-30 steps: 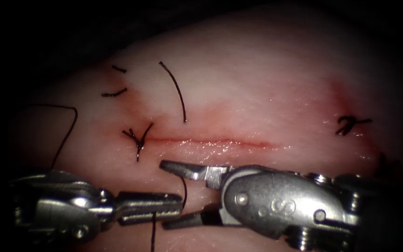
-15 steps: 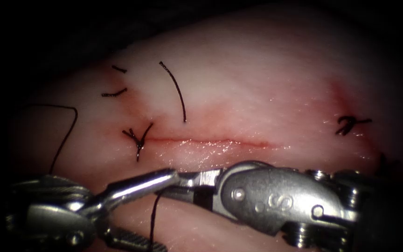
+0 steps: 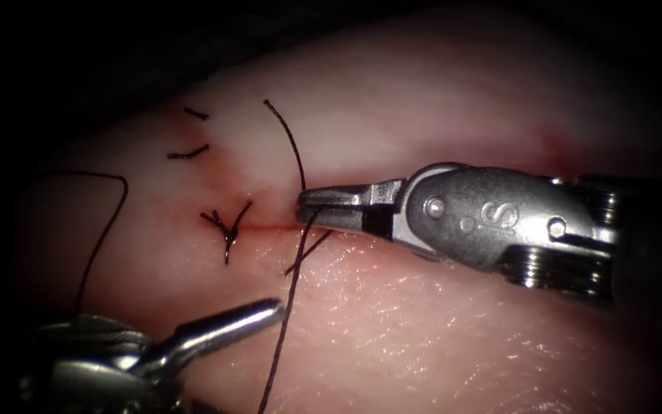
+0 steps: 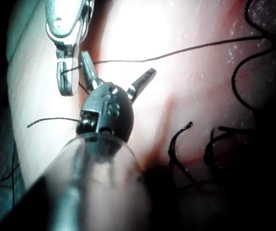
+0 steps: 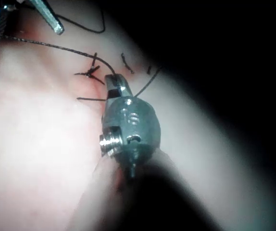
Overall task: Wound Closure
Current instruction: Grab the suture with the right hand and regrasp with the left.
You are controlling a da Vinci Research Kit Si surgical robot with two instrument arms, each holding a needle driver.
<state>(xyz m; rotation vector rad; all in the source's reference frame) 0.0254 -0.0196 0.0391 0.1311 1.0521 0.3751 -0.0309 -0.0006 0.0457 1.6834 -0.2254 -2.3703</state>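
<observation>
Looking at the right tool (image 3: 304, 207), we see its jaws clenched on the thread (image 3: 289, 303) just over the cut (image 3: 266, 227), right of the finished knot (image 3: 227, 225). The left tool (image 3: 270, 310) stands near, jaws parted, holding nothing. We see no needle. We judge the thread light, limp and slippery, best taken close to the soft, moist, glistening tissue (image 3: 423, 330).
</observation>
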